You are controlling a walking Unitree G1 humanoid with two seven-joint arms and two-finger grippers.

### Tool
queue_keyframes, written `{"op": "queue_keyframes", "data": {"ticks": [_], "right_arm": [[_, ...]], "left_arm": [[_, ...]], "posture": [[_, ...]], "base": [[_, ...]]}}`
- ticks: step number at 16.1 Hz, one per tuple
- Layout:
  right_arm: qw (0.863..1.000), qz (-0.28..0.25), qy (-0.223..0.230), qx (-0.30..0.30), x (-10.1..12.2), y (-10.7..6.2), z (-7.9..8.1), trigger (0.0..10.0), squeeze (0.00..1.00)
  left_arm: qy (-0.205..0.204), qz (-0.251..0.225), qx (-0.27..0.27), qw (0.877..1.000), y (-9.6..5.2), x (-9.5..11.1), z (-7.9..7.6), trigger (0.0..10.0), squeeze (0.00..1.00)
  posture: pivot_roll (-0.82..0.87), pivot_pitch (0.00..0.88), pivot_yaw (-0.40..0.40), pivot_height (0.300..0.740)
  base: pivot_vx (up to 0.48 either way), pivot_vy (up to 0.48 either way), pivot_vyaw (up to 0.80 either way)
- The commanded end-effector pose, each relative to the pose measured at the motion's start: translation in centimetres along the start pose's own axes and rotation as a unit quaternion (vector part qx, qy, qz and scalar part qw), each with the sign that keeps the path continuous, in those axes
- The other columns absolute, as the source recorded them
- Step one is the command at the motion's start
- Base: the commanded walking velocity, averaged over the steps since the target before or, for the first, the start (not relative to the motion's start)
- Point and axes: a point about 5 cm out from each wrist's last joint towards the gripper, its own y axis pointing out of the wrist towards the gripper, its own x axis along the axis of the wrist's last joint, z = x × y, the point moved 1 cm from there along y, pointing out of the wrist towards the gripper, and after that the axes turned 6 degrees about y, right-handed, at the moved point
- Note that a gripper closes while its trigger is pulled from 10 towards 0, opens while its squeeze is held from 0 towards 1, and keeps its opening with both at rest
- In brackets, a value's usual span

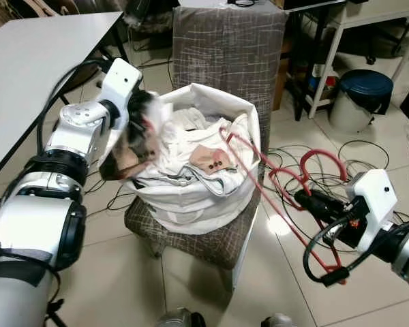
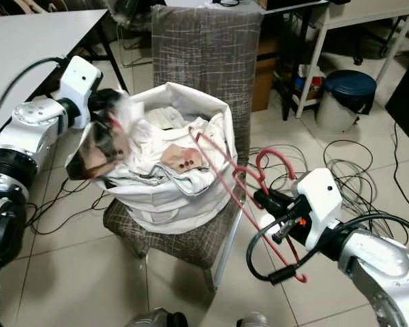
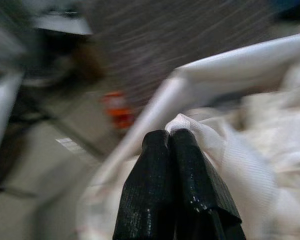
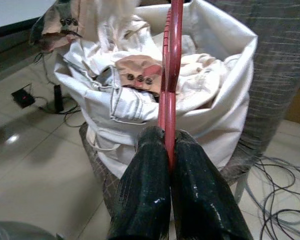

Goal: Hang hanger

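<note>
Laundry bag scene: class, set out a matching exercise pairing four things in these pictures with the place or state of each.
Things
1. red hanger
2. white laundry bag
3. left end effector
4. dark blue bin

Places or states
A. on the floor beside white table legs
B. clamped in the right end effector, one end over the bag
C. standing on the grey patterned chair
D. shut on white cloth at the bag's rim

Pairs: 1-B, 2-C, 3-D, 4-A

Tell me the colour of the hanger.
Red; the hanger shows best in the right wrist view.
</note>
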Motion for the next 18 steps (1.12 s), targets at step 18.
{"op": "queue_keyframes", "data": {"ticks": [18], "right_arm": [[1.000, -0.021, -0.010, 0.014, 0.2, 0.7, 1.7, 10.0, 0.00]], "left_arm": [[0.098, 0.078, 0.094, 0.988, -5.5, -3.8, 8.1, 0.0, 0.00]], "posture": [[-0.12, 0.035, 0.188, 0.740]], "base": [[0.000, 0.000, 0.00]]}}
